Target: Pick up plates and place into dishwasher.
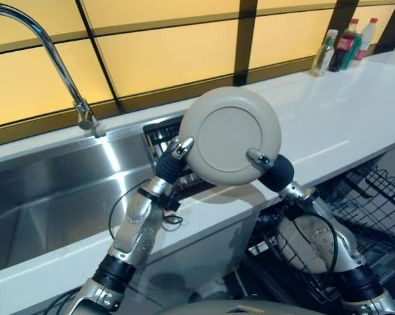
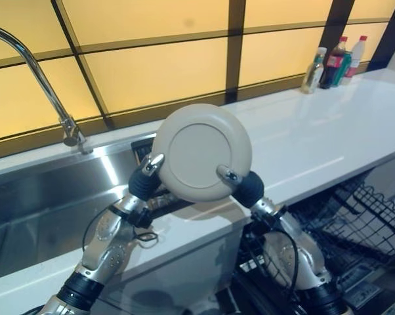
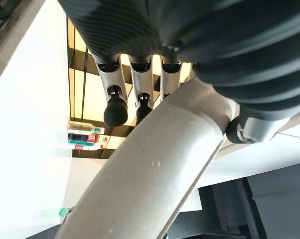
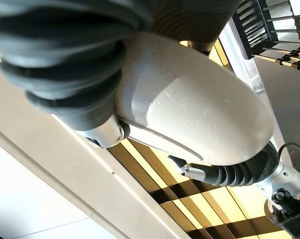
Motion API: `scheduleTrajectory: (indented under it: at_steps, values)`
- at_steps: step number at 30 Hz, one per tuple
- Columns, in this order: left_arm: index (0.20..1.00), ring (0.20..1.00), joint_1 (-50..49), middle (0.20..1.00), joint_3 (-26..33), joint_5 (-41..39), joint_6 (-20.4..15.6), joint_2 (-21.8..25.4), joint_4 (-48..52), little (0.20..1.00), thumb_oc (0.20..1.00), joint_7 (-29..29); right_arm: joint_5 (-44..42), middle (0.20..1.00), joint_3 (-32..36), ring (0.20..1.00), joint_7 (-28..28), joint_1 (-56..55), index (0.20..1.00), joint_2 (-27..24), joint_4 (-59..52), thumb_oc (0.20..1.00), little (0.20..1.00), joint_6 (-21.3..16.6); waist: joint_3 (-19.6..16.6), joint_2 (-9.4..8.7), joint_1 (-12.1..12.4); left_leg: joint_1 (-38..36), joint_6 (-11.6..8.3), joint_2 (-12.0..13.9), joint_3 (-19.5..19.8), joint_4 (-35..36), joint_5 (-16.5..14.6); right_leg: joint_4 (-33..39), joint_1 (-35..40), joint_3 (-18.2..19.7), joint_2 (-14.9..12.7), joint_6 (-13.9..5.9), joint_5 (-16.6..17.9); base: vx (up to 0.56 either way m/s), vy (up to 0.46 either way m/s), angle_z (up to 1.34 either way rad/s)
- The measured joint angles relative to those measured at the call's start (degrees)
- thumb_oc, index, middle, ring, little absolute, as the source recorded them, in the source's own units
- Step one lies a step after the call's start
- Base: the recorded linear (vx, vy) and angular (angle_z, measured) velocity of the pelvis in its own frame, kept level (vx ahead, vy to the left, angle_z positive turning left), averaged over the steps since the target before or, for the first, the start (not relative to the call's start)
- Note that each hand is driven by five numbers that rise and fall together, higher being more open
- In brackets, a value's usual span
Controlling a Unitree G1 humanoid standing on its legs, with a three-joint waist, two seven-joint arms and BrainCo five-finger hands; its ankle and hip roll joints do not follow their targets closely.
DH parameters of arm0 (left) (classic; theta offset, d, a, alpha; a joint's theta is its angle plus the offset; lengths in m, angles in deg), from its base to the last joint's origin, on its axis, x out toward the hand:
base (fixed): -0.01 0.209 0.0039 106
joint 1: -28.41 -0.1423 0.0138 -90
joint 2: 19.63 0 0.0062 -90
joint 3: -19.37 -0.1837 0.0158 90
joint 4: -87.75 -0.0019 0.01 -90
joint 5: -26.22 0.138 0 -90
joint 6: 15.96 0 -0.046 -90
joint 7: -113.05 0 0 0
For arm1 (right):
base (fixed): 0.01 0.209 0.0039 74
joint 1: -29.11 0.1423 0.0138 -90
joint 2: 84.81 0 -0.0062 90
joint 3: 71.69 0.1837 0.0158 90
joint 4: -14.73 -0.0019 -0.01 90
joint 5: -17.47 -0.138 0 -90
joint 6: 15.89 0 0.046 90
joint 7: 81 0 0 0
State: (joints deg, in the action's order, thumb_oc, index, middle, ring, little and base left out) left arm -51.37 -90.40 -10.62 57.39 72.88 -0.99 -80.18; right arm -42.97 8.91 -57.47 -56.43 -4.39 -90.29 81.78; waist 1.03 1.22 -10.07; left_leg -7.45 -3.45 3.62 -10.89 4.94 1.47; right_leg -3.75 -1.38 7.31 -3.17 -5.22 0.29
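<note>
Holding the plate (image 1: pixel 230 136) up in the air, you have it between both hands, above the front edge of the counter (image 1: pixel 329 125). It stands on its edge, tipped a bit, with its bottom facing your eyes.

Your left hand (image 1: pixel 173 159) is on the plate's lower left rim. Your right hand (image 1: pixel 271 168) is on its lower right rim. Each thumb lies over the bottom side of the plate. In the left wrist view, the fingers (image 3: pixel 116 107) reach along the other side of the plate, so that hand pinches the rim. The right hand's thumb is hooked over the rim, but its fingers are hidden behind the plate. It looks like it pinches too.

Now the part that matters most. The rack (image 1: pixel 374 197) of the dishwasher is down low and to your right, under the counter. So the plate has to go right and down. Your right hand is the near one to the rack. I think it should carry the plate there and the left hand should let go first.

Both arms reach up and forward, elbows low, hands lifted at the same height.

Watch the counter edge when you bring the plate down. It could bump there. The sink (image 1: pixel 60 197) is off to your left, away from the way you need to go.
</note>
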Motion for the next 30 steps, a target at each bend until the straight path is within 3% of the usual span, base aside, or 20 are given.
scheduleTrajectory:
  at_steps: [13,14,15,24,30]
  values:
    - [0.200,0.200,0.00,0.200,-0.31,-0.06,-0.16,0.06,0.01,0.200,0.200,0.35,-0.01,0.200,0.18,0.200,-0.01,-0.04,0.200,0.13,0.04,0.200,0.200,0.13,1.07,-0.28,-0.01,0.07,-0.01,0.02,0.03,0.02,-0.01,0.13,0.02,-0.03,-0.01,-0.01,-0.01,0.00,0.000,0.00]
    - [0.780,0.780,0.00,0.780,-0.29,-0.08,-0.10,0.05,0.07,0.780,0.780,0.34,-0.01,0.200,0.19,0.200,-0.02,-0.10,0.200,0.23,0.05,0.200,0.200,0.04,1.19,-0.25,0.00,0.07,-0.01,0.03,0.03,0.02,-0.01,0.16,0.03,-0.03,-0.01,-0.02,-0.02,0.00,0.000,0.00]
    - [1.000,1.000,0.00,1.000,-0.29,-0.06,0.06,0.07,0.15,1.000,1.000,0.34,-0.01,0.200,0.19,0.200,-0.02,-0.12,0.200,0.26,0.05,0.200,0.200,-0.06,1.38,-0.23,-0.02,0.06,-0.01,0.03,0.03,0.02,-0.01,0.16,0.03,-0.03,-0.01,-0.02,-0.01,0.00,0.000,0.00]
    - [1.000,1.000,-0.66,1.000,-0.31,-0.23,2.40,0.06,0.92,1.000,1.000,0.34,-1.31,0.200,0.98,0.200,-1.48,-0.20,0.200,2.46,-0.02,0.200,0.200,-4.91,2.04,-0.09,-0.01,0.12,-0.01,0.00,0.04,0.03,-0.02,0.23,0.02,-0.02,-0.02,-0.02,-0.02,0.00,0.000,0.00]
    - [1.000,1.000,-0.88,1.000,-0.30,-0.50,3.93,0.08,2.28,1.000,1.000,0.38,-2.77,0.200,5.22,0.200,-4.11,-0.20,0.200,2.96,-0.05,0.200,0.200,-7.79,2.06,-0.11,-0.02,0.13,-0.01,0.00,0.04,0.03,-0.02,0.25,0.00,-0.02,-0.03,-0.02,-0.02,-0.01,0.004,0.00]
